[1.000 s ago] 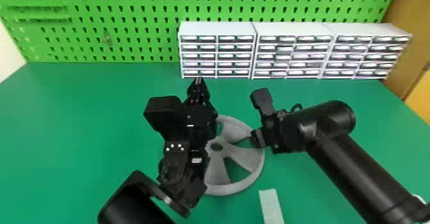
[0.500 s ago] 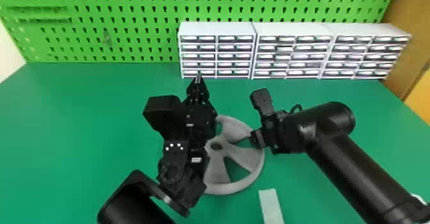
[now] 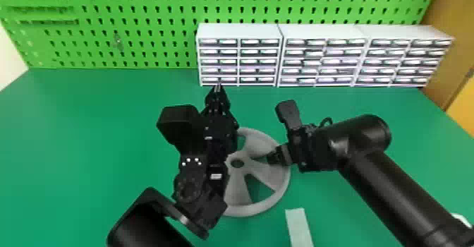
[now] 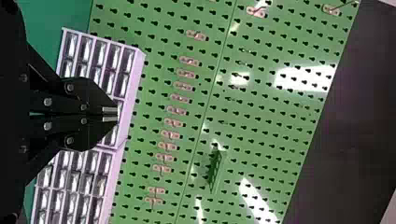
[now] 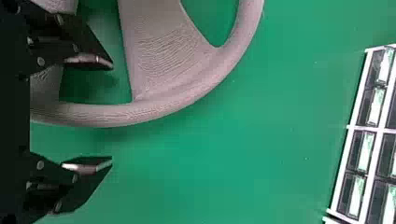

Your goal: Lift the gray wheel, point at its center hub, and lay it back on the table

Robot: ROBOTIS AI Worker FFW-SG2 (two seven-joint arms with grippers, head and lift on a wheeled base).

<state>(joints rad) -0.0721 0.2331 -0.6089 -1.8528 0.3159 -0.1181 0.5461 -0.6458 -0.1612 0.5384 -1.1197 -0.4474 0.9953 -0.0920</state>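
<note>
The gray wheel (image 3: 261,207) lies flat on the green table, its left part hidden behind my left arm; its hub hole shows beside that arm. My left gripper (image 3: 218,87) is above and beyond the wheel, pointing toward the drawer units. In the left wrist view the left gripper (image 4: 116,115) has its two fingers together, holding nothing. At the wheel's right side is my right gripper (image 3: 273,157). The right wrist view shows the right gripper (image 5: 112,113) open, one finger over an opening inside the wheel's rim (image 5: 154,112) and the other outside it.
White drawer units (image 3: 239,62) stand along the table's back edge, before a green pegboard (image 3: 141,27). A pale strip (image 3: 298,225) lies on the green table (image 3: 70,140) in front of the wheel, toward the right.
</note>
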